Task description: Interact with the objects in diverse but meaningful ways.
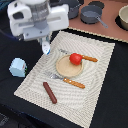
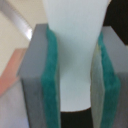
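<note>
Tool (image 2: 75, 75) pads clamp unlabelled small white bottle-like piece (image 2: 76, 50).

The arm reached down from the exterior view's upper left, blurred there. Its pincer (image 2: 75, 75) stood clamped, green pads (image 2: 50, 80) seemingly pressing a pale piece (image 2: 75, 50).

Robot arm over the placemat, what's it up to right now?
The arm's gripper is shut on a small white bottle-like piece, held above the striped placemat near its far corner. A red tomato sits on the tan plate, with fork and knife beside it and a brown sausage lying nearer. A pale blue carton stands off the mat.
</note>
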